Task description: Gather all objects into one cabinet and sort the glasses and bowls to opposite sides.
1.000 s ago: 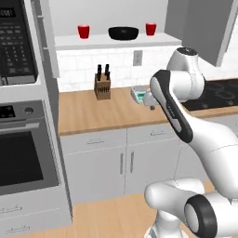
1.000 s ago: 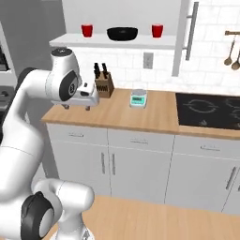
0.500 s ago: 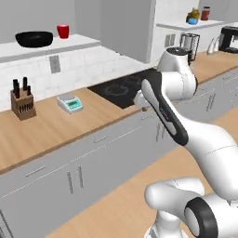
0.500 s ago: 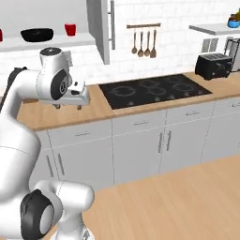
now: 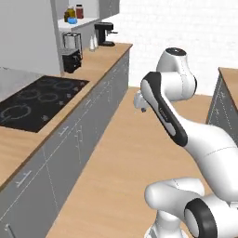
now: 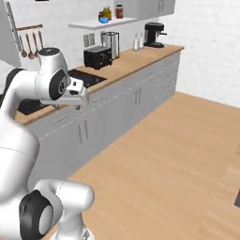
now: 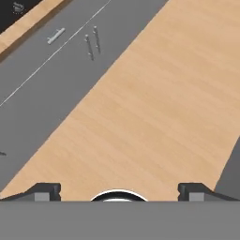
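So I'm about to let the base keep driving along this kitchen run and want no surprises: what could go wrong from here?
1. The arm's wrist sticks out toward the grey base cabinets; driving closer could clip their handles.
2. The gripper is open and empty, pointing at bare wood floor, so nothing is being gathered yet.
3. A small blue bowl sits on the high shelf among jars, above the toaster; reaching it risks knocking them.

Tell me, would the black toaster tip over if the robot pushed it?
Probably not: the toaster looks squat and boxy, so it would likely slide along the wooden counter. It seems stiff, probably fairly heavy.
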